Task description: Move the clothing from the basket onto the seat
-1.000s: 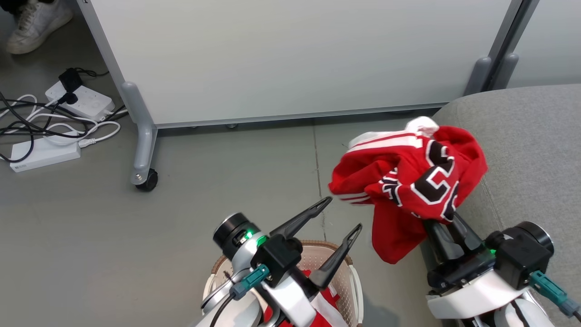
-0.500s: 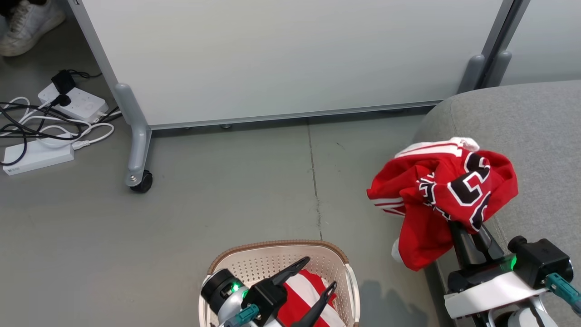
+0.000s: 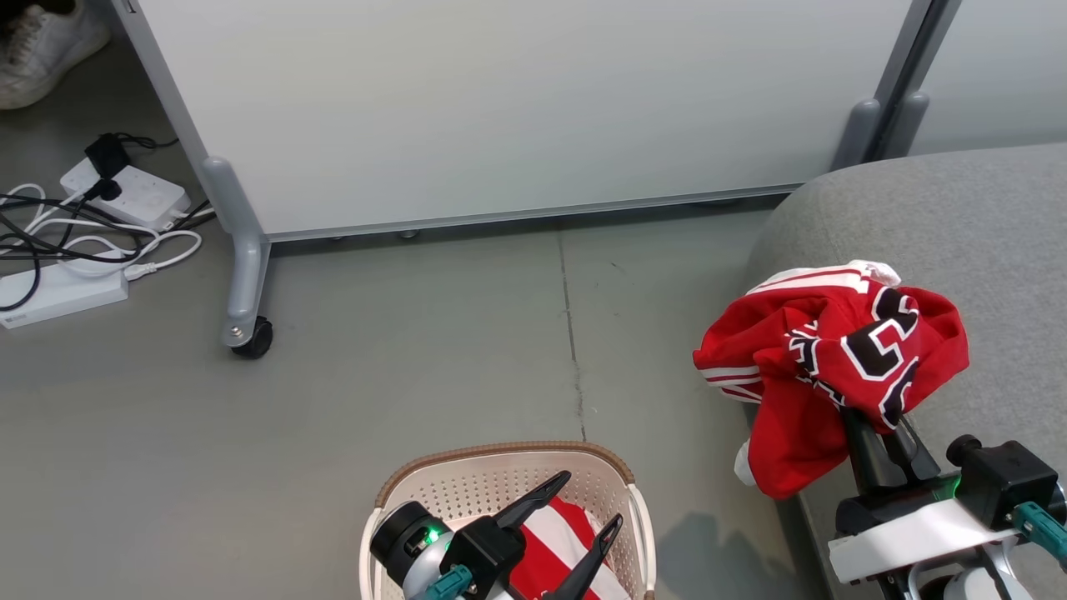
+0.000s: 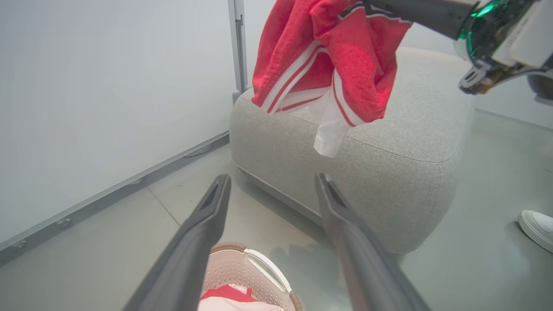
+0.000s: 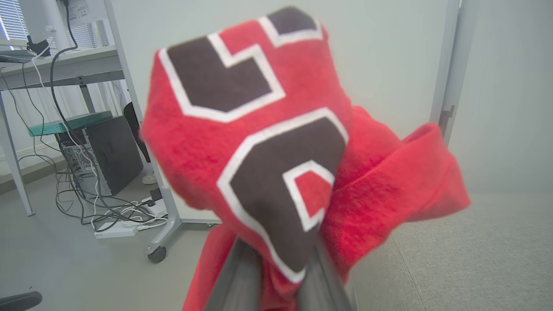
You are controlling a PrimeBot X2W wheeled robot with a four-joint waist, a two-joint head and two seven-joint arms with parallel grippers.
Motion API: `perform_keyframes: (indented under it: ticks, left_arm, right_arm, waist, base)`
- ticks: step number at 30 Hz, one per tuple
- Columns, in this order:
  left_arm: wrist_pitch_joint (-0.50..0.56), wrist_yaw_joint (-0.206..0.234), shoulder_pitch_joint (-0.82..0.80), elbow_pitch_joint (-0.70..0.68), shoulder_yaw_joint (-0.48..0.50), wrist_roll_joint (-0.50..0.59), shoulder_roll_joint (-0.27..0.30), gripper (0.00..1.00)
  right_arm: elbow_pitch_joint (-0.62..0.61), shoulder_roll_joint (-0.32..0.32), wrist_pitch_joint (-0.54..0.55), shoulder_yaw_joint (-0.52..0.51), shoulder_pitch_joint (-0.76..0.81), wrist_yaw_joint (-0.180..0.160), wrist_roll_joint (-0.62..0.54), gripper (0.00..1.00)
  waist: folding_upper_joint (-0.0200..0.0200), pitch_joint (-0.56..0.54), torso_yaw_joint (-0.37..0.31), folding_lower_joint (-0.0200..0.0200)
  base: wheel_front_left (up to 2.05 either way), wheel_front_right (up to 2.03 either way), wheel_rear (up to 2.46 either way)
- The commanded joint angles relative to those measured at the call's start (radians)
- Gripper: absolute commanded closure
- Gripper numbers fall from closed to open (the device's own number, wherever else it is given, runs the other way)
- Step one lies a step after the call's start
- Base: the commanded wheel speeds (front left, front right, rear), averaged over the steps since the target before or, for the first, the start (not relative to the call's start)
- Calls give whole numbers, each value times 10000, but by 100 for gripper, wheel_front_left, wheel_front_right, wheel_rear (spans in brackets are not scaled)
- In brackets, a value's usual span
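Black numerals point(image 3: 869, 353) on the red jersey point(image 3: 779, 433), crumpled beyond reading.

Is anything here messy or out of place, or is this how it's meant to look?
Nothing looks damaged. The red jersey hangs crumpled from the right gripper, in the air over the edge of the grey seat rather than lying on it. On the floor at left, power strips sit in a tangle of cables.

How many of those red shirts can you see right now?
2. A numbered jersey hangs from the right gripper at the seat edge. A striped garment lies in the basket, below the open left gripper. More may be hidden beneath it.
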Motion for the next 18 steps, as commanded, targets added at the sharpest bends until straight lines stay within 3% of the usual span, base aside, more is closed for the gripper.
perform_keyframes:
  ticks: [1,9,18]
  left_arm:
    - [0,-11,-2,-33,52,35,23,0]
    - [0,-11,48,-50,89,3,-30,0]
    - [0,-12,-237,-145,158,106,0,0]
  right_arm:
    - [-60,-48,-58,-80,102,2,-11,100]
    - [-118,-10,-58,-334,123,2,-98,100]
    - [-212,34,-58,-518,-24,2,-282,100]
  waist:
    - [0,18,-78,0]
    - [0,124,-731,0]
    - [0,485,-2178,0]
  base:
    - [0,0,0]
    - [0,0,0]
    - [0,0,0]
